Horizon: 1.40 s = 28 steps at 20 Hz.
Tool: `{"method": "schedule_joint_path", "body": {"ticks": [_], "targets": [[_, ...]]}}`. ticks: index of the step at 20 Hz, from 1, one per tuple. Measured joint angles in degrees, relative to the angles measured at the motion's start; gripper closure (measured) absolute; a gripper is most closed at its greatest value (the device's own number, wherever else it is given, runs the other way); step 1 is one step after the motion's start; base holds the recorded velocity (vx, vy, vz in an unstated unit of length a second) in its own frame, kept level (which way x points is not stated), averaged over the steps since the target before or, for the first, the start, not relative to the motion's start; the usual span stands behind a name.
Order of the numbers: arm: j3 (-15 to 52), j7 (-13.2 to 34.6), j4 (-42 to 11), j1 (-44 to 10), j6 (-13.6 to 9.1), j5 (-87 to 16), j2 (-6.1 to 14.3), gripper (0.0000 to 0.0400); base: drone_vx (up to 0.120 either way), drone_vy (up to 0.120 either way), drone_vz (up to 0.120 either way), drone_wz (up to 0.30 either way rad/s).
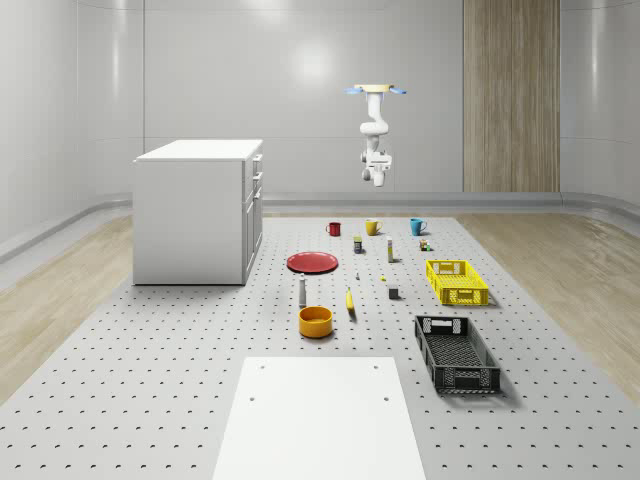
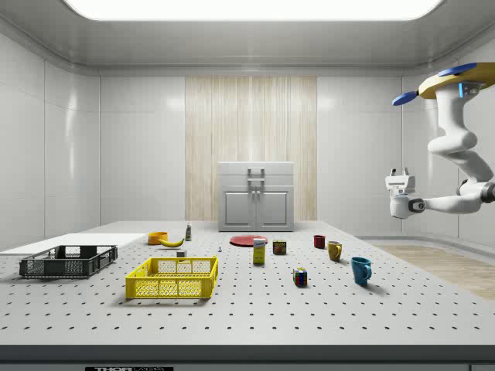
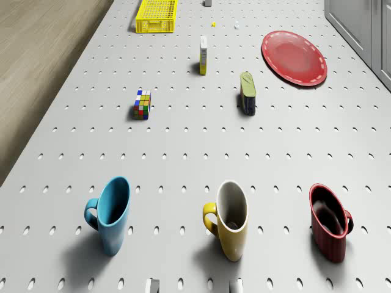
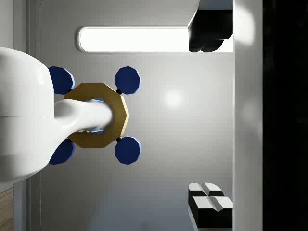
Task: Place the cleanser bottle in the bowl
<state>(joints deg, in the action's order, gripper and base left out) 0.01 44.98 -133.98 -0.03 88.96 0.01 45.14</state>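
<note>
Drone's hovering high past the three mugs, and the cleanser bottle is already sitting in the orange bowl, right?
Not quite: the cleanser bottle stands on the table just behind the orange bowl, not in it, as the whole-scene view shows. The drone does hover high past the mugs.

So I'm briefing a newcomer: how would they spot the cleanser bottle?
Start at the white cabinet, then the red plate beside it. The cleanser bottle stands between the plate and the orange bowl: a slim, upright, pale bottle, taller than both.
</note>
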Motion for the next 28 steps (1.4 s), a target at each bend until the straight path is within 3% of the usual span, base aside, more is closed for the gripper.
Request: {"method": "schedule_joint_path", "body": {"ticks": [4, 12, 18, 28], "targets": [[0.06, -0.07, 4.85, -0.11, -3.95, 0.04, -0.72, 0.0, 0.01, -0.04, 0.0, 0.0], [0.14, -0.13, 13.51, -0.26, -9.27, 0.1, -3.7, 0.0, 0.12, -0.12, 0.0, 0.0], [0.19, -0.16, 16.21, -0.33, -10.69, 0.12, -4.71, 0.0, 0.12, -0.12, 0.0, 0.0], [0.24, -0.19, 16.94, -0.41, -10.85, 0.14, -4.84, 0.0, 0.12, -0.12, 0.0, 0.0]]}}
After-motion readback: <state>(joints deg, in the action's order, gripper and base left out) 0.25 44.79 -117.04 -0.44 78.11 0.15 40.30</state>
